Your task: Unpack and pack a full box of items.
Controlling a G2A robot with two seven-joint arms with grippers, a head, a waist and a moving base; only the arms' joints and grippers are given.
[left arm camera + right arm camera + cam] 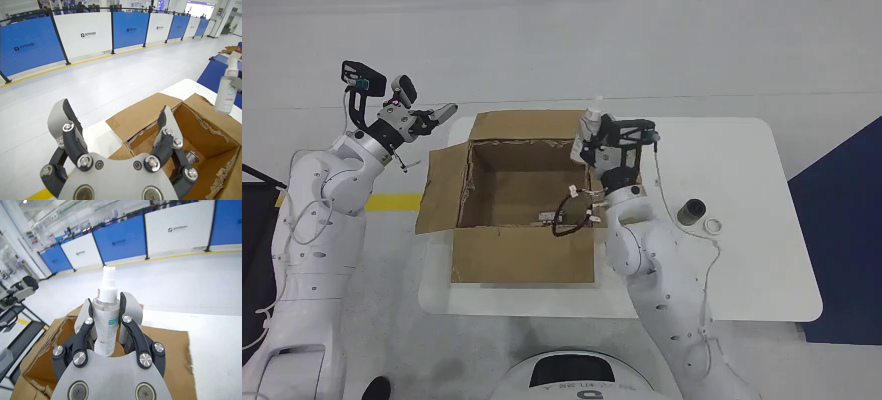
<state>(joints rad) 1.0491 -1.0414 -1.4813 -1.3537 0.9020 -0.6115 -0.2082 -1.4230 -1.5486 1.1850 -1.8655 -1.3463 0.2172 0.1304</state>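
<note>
1. The right claw (105, 302) pinches a spray bottle (106, 330) across its clear body, one ribbed pad on each side and the nozzle pointing away from the wrist.
2. The left claw (116, 106) is spread wide and empty, hanging just off the box's (522, 258) back left corner, beside the open flap.
3. The bottle is held in the air over the box's back right corner, above the rim and touching no cardboard.
4. A likely slip: the body looks smooth and round, so it could twist or slide between the pads if the arm swings fast.
5. A likely snag: the torn rim and the raised flap sit close under the bottle, so a low pass could catch its base and knock it askew.
6. A drop here would probably land the bottle on cardboard, clear of the metal part (191, 158) lying inside the box.
7. The bottle is slim and clear, with a white spray head and a printed label on its side.
8. A dark cylinder (690, 211) and a white ring (712, 226) lie on the worktop (747, 160), well to the right of the box.
</note>
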